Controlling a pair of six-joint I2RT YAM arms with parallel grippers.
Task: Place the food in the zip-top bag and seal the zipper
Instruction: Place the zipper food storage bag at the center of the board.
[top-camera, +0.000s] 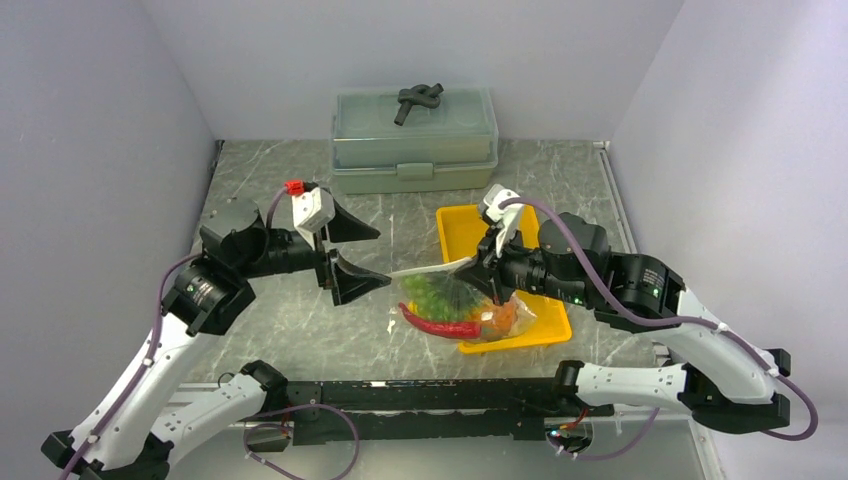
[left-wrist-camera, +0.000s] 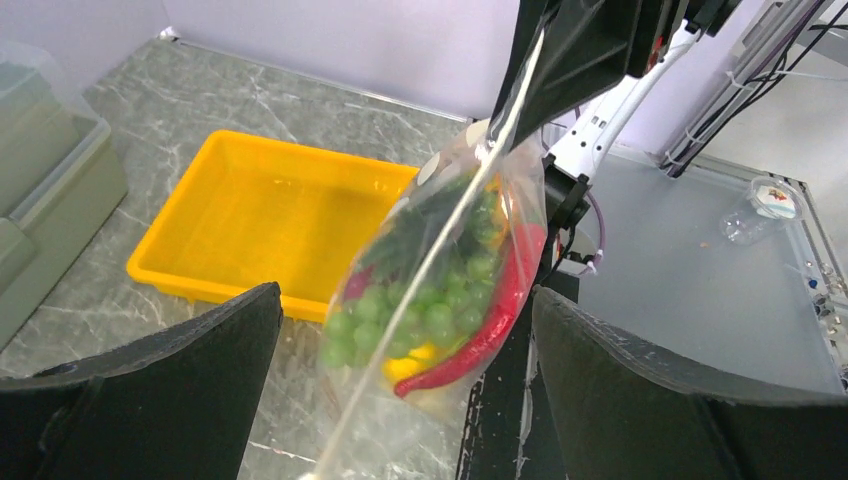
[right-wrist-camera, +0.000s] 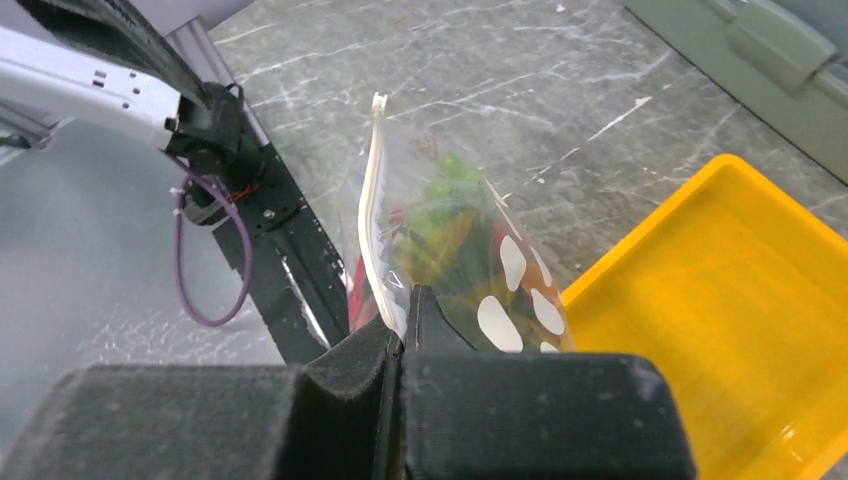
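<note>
At the near-left corner of the yellow tray (top-camera: 460, 228), the zip-top bag (top-camera: 462, 312) is held up by my right gripper (top-camera: 487, 263), clamped on the zipper (top-camera: 428, 268) at its right end. My left gripper (top-camera: 383, 259) gapes wide around the free left end. The food is inside (green grapes (top-camera: 438, 294) and red chili (top-camera: 440, 326) show). Sealing seems to be the step in hand: next I pinch the strip and press along it.

Zip-top bag (left-wrist-camera: 440, 300) is clear crinkly plastic, tray (left-wrist-camera: 270, 210) glossy plastic, table (left-wrist-camera: 230, 90) smooth, marbled.
</note>
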